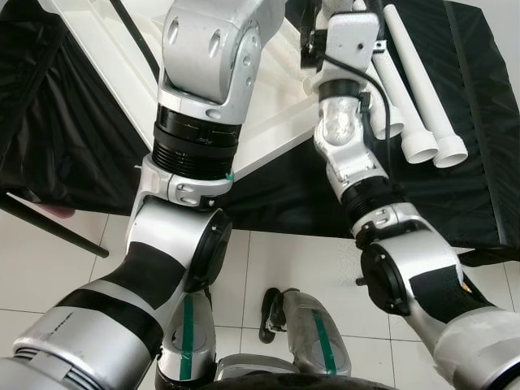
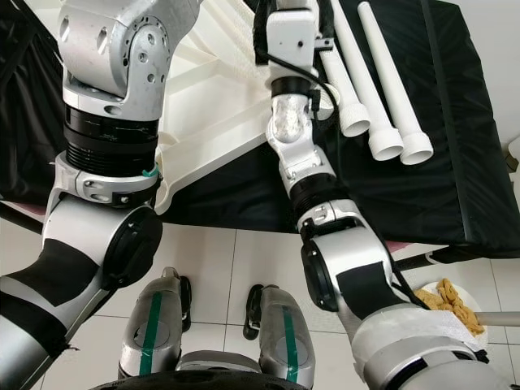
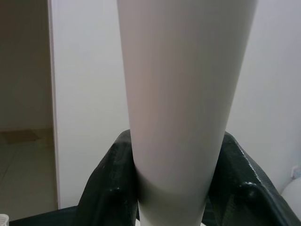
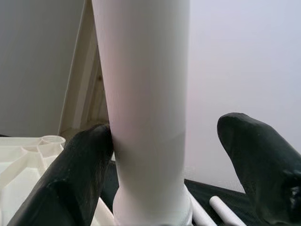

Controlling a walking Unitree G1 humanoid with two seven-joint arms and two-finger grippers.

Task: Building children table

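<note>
Left pincer (image 3: 176, 188): closed on a white leg (image 3: 183, 94), both fingers touching. Right pincer (image 4: 169, 155): parted around the same leg (image 4: 146, 103), one finger touching. Tabletop (image 2: 219, 106) and three spare legs (image 2: 382, 89) lie on the black-covered desk (image 2: 463, 122).

The tabletop (image 2: 219, 106) lies on the cloth-covered surface (image 2: 455, 162), left of three loose legs (image 2: 382, 89) lying side by side. A bucket with a mop sits below the surface's right end.

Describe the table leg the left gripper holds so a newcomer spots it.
Start at the black cloth with the white tabletop on it. The leg stands up between the left gripper's fingers, pressed on both sides. Unlike the loose legs lying flat on the cloth, it is upright and gripped.
</note>
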